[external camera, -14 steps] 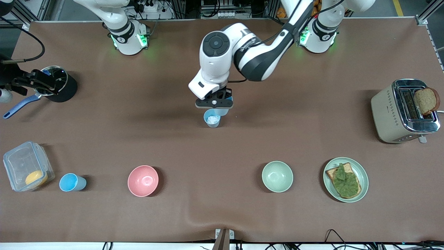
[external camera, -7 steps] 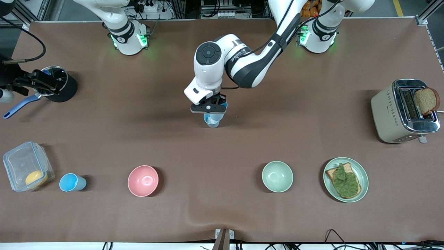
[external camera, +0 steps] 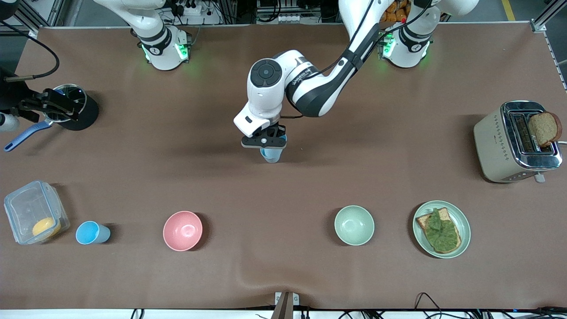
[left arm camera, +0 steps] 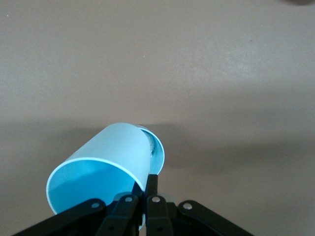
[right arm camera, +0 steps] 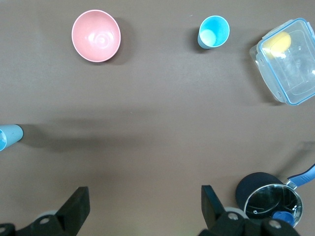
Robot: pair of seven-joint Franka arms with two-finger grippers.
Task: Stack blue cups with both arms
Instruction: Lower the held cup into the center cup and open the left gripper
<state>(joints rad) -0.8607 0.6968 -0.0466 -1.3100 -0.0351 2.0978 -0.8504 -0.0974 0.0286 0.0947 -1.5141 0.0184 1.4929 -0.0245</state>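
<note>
While right gripper (right arm camera: 142, 209) waits open | left gripper (external camera: 264, 142) grips blue cup (left arm camera: 106, 164)

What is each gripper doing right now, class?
Left gripper: shut on a blue cup, over the cup standing mid-table.
Right gripper: open, holding nothing, waiting above the black pot.

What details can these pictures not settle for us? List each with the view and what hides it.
- Front view: the left gripper hides how deep the held cup sits in the standing cup.
- Left wrist view: the held cup covers most of the standing cup.
- Right wrist view: the picture's edge cuts the pot.
</note>
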